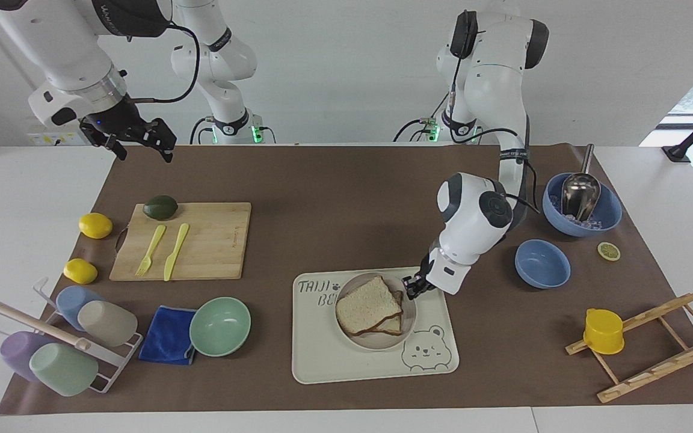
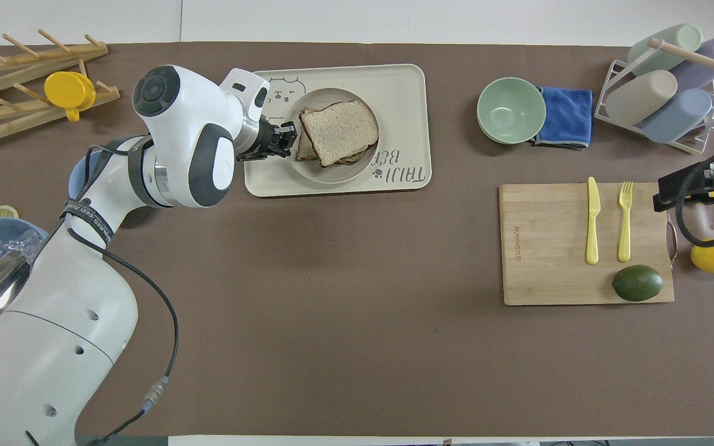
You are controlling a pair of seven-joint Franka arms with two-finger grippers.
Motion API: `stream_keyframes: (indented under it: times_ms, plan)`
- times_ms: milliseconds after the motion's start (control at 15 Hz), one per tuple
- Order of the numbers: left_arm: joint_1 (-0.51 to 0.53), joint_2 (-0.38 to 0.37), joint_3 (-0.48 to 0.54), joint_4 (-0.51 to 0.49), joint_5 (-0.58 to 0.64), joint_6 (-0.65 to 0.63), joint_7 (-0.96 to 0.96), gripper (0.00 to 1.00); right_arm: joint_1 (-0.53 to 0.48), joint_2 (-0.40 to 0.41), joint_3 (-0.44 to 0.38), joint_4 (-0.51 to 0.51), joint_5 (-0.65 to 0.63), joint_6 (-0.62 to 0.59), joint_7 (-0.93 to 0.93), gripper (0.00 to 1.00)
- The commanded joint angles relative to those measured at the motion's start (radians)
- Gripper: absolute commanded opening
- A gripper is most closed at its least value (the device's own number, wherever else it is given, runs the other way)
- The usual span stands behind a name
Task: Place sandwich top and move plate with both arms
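Note:
The sandwich top (image 1: 367, 304) (image 2: 339, 122), a speckled bread slice, lies on another slice on the round cream plate (image 1: 376, 347) (image 2: 332, 179). The plate sits on the cream bear tray (image 1: 322, 367) (image 2: 406, 80). My left gripper (image 1: 409, 291) (image 2: 287, 137) is low at the plate's edge on the left arm's side, shut on the rim. My right gripper (image 1: 146, 155) (image 2: 691, 198) waits open and empty in the air, over the table edge at the right arm's end.
A mint bowl (image 1: 220, 326) and blue cloth (image 1: 169, 335) lie beside the tray. A cutting board (image 1: 202, 240) carries a fork, a knife and an avocado. Two blue bowls (image 1: 542, 263) and a wooden rack (image 1: 653, 343) stand at the left arm's end.

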Motion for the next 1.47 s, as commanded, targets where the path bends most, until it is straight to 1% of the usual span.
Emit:
stream_keyframes:
  times_ms: [0, 467, 533, 600, 667, 733, 800, 1000, 1400]
  plan:
    - [0.0, -0.024, 0.0, -0.028, 0.001, 0.021, -0.009, 0.0, -0.005, -0.008, 0.002, -0.014, -0.008, 0.005, -0.016, 1.0]
    - [0.006, -0.024, 0.001, -0.016, 0.001, 0.013, -0.008, 0.0, -0.005, -0.01, 0.002, -0.014, -0.008, 0.005, -0.014, 1.0]
    - [0.006, -0.024, 0.001, -0.009, 0.001, 0.007, -0.008, 0.05, -0.005, -0.008, 0.002, -0.014, -0.008, 0.005, -0.016, 1.0]
    - [0.006, -0.024, 0.003, -0.003, 0.003, -0.006, -0.009, 0.37, -0.005, -0.01, 0.002, -0.014, -0.008, 0.005, -0.016, 1.0]
    - [0.005, -0.025, 0.003, 0.004, 0.004, -0.031, -0.009, 0.83, -0.005, -0.01, 0.002, -0.014, -0.008, 0.005, -0.014, 1.0]
    - [0.003, -0.024, 0.014, 0.017, 0.007, -0.06, -0.009, 0.93, -0.005, -0.01, 0.002, -0.014, -0.008, 0.005, -0.016, 1.0]
    - [0.003, -0.024, 0.021, 0.03, 0.012, -0.091, -0.009, 1.0, -0.005, -0.01, 0.002, -0.014, -0.008, 0.005, -0.016, 1.0]
    - [0.019, -0.036, 0.026, 0.041, 0.046, -0.137, -0.008, 1.0, -0.005, -0.01, 0.002, -0.014, -0.008, 0.005, -0.016, 1.0]
    - [0.114, -0.178, 0.034, 0.037, 0.107, -0.305, 0.001, 1.0, -0.005, -0.01, 0.002, -0.014, -0.008, 0.005, -0.016, 1.0]
